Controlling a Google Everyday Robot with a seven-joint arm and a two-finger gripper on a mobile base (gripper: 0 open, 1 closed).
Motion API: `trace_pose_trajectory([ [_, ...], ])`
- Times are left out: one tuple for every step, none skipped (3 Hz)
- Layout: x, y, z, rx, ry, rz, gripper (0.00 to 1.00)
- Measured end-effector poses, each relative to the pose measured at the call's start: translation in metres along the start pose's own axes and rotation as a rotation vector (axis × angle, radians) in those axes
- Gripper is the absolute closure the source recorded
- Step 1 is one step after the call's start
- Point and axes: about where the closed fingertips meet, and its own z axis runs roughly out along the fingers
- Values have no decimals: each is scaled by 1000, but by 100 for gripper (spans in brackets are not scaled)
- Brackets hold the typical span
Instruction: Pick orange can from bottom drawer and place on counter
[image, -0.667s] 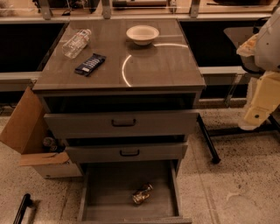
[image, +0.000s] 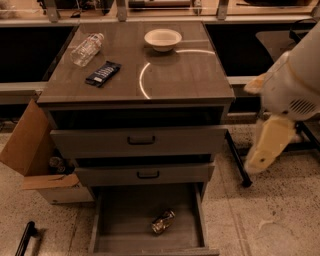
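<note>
The orange can (image: 163, 221) lies on its side on the floor of the open bottom drawer (image: 120, 225), near the front right. The two handled drawers above stand partly open. The counter (image: 180, 75) is the glossy grey-brown cabinet top with a bright curved reflection. My arm comes in from the right edge, white above and cream below. The gripper (image: 260, 157) hangs at its lower end, to the right of the cabinet at middle-drawer height. It is well above and to the right of the can.
On the counter lie a clear plastic bottle (image: 86, 49), a dark snack packet (image: 103, 73) and a white bowl (image: 162, 39). An open cardboard box (image: 35, 150) stands left of the cabinet. A black leg (image: 236, 160) slants on the floor at the right.
My arm has moved left and down, closer to the cabinet's right side. The can and the drawers have not moved.
</note>
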Motion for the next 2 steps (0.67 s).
trace_pose_trajectory([
  [-22,42,85,-107,-93,-15,0],
  [-23,41,83,-105,-94,-16,0],
])
